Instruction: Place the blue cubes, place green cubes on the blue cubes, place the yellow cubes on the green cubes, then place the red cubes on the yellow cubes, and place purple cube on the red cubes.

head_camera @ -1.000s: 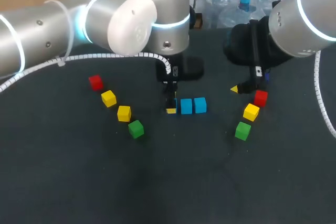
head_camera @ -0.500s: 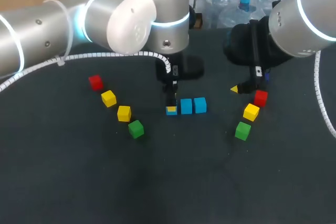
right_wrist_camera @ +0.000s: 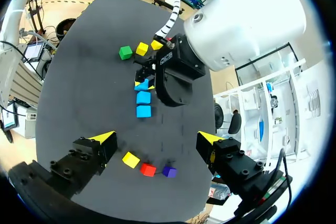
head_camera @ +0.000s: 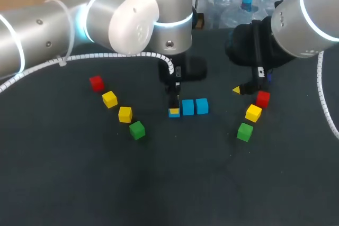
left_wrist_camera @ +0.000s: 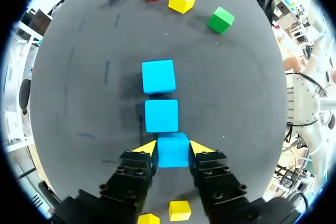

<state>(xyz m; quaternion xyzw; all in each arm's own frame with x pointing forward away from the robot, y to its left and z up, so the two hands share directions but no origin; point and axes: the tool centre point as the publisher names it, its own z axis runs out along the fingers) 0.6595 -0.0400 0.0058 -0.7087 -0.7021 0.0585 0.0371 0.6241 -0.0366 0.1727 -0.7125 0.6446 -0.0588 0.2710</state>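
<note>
Three blue cubes lie in a row at mid-table. My left gripper (left_wrist_camera: 172, 148) is shut on the nearest blue cube (left_wrist_camera: 172, 151), which touches the second blue cube (left_wrist_camera: 161, 115). The third blue cube (left_wrist_camera: 158, 76) lies a small gap farther. In the head view the held cube (head_camera: 174, 112) sits on the table left of the other blue cubes (head_camera: 194, 106). My right gripper (right_wrist_camera: 156, 139) hangs open above a yellow cube (right_wrist_camera: 130, 159), a red cube (right_wrist_camera: 148, 169) and the purple cube (right_wrist_camera: 169, 171).
Left of the row lie a red cube (head_camera: 96, 82), two yellow cubes (head_camera: 109, 99) (head_camera: 125, 114) and a green cube (head_camera: 137, 129). On the right lie a red cube (head_camera: 262, 98), a yellow cube (head_camera: 253, 113) and a green cube (head_camera: 244, 131).
My left gripper's fingers have narrowed onto the blue cube and nudged it slightly right, against the row. The right arm has stayed still.
</note>
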